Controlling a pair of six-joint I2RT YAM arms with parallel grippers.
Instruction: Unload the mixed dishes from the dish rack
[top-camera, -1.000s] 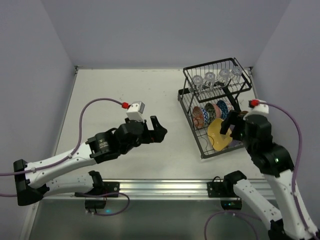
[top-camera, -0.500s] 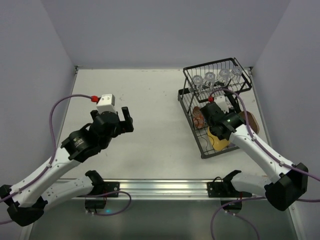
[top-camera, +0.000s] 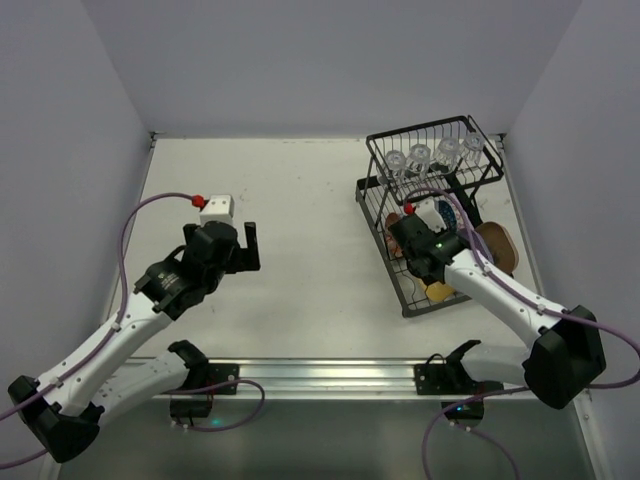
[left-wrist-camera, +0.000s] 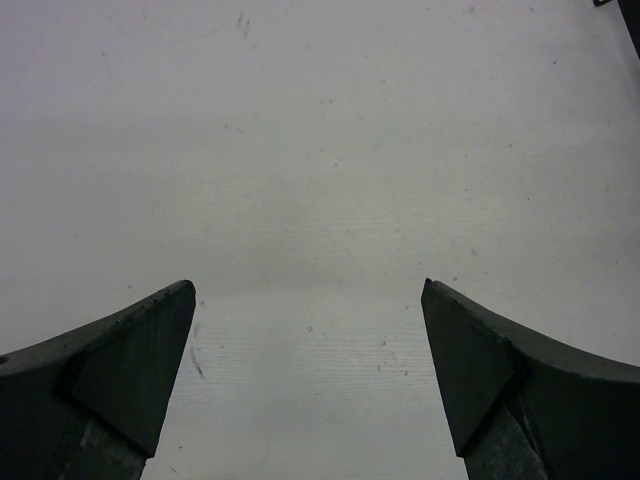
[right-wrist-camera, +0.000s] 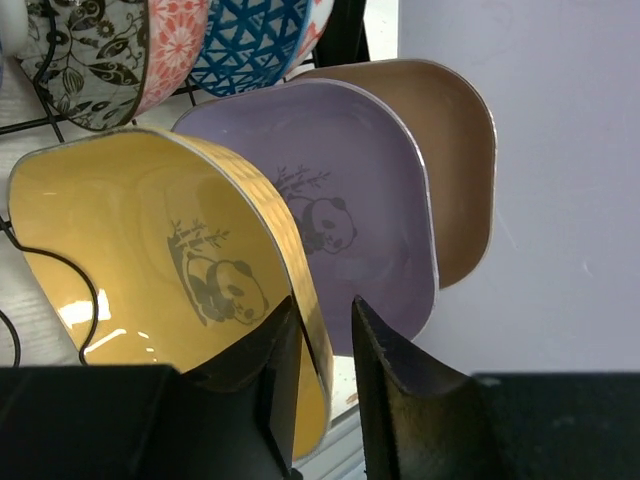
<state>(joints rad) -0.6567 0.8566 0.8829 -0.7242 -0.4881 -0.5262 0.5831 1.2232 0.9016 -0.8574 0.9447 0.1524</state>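
Observation:
The black wire dish rack (top-camera: 400, 292) stands at the back right, with clear glass cups (top-camera: 420, 157) in its upper basket. Its lower tray holds patterned bowls (right-wrist-camera: 180, 40) and, on edge, a yellow plate (right-wrist-camera: 130, 230), a lavender plate (right-wrist-camera: 350, 180) and a tan plate (right-wrist-camera: 455, 170). My right gripper (right-wrist-camera: 325, 300) straddles the yellow plate's rim. One finger lies against the plate's inner face; a slim gap shows at the other. My left gripper (left-wrist-camera: 306, 285) hangs wide open over bare table, left of centre, with nothing in it.
The rack's wires (right-wrist-camera: 45, 255) run close to the yellow plate's left side. The right wall (right-wrist-camera: 560, 200) rises just behind the tan plate. White tabletop (top-camera: 300, 190) stretches between my left gripper and the rack.
My right arm has reached down into the rack's lower tray and its jaws have narrowed around the yellow plate's rim. My left arm has swung left and away from the rack, still open.

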